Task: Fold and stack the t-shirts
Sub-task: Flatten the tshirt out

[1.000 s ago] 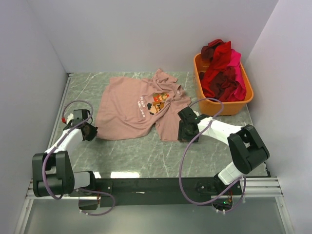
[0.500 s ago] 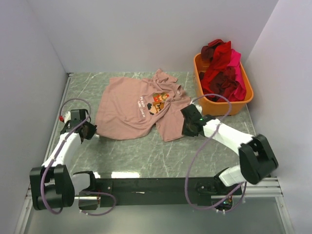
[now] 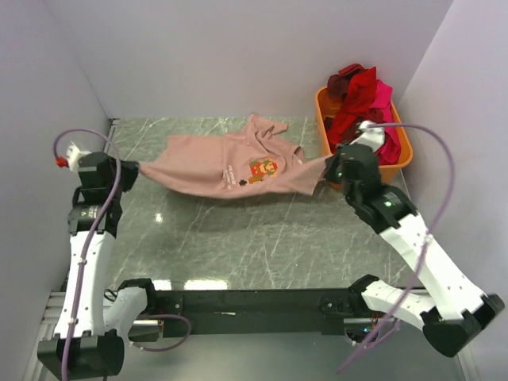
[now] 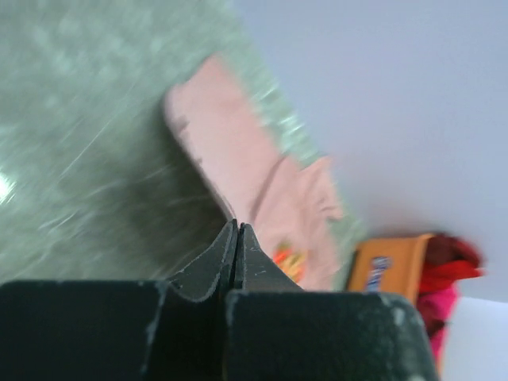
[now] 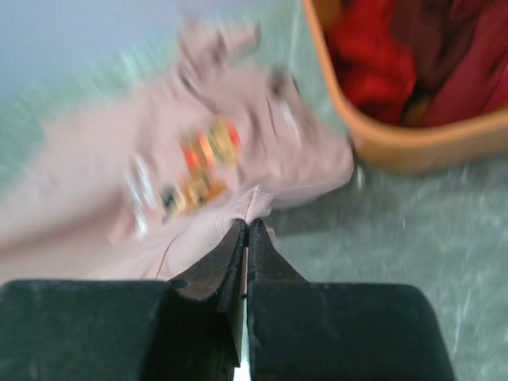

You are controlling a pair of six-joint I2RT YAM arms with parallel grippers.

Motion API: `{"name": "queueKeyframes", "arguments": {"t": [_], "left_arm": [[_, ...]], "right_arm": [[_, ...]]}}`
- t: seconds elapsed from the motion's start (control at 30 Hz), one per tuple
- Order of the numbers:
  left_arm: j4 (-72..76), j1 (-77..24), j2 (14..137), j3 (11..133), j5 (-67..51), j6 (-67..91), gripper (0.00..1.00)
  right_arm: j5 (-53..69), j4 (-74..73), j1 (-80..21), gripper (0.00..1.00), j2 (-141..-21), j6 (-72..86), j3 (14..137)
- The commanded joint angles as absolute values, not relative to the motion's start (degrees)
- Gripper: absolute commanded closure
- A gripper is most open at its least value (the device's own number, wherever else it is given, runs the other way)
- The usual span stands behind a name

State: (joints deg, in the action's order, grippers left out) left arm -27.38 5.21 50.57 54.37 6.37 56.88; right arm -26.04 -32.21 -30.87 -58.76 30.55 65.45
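A dusty pink t-shirt [image 3: 226, 163] with a small cartoon print hangs stretched between my two grippers above the marble table [image 3: 238, 238]. Its far part still droops toward the table. My left gripper [image 3: 129, 168] is shut on the shirt's left edge, and my right gripper [image 3: 328, 168] is shut on its right edge. In the left wrist view the jaws [image 4: 236, 228] are pressed together, with the pink shirt [image 4: 238, 163] running away from the tips. In the right wrist view a fold of the pink shirt [image 5: 159, 159] is pinched in the shut gripper [image 5: 248, 224]. More t-shirts, red, maroon and hot pink [image 3: 363, 107], are piled in the tub.
An orange plastic tub [image 3: 399, 163] stands at the back right, just behind my right gripper, and also shows as the tub [image 5: 397, 151] in the right wrist view. White walls close in the table on the left, back and right. The arm bases sit at the near edge.
The right gripper has shut on the pink shirt's right edge. Both arms have risen and moved apart, lifting the shirt off the table and pulling it taut.
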Motion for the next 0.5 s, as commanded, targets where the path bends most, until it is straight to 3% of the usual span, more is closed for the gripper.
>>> {"name": "queueKeyframes", "arguments": {"t": [0.0,0.17,0.47], "left_arm": [[-26.1,5.1,48.52,63.86,9.48,57.48,0.99],[-26.29,5.1,47.55,74.94,13.71,56.16,0.99],[-24.52,5.18,46.76,91.65,11.77,51.33,0.99]], "right_arm": [[-33.65,-30.06,-30.67,1.0,-54.76,27.07,72.58],[-34.28,-28.04,-30.67,1.0,-51.42,21.45,83.3],[-24.0,-30.85,-30.59,1.0,-50.28,12.66,102.47]]}}
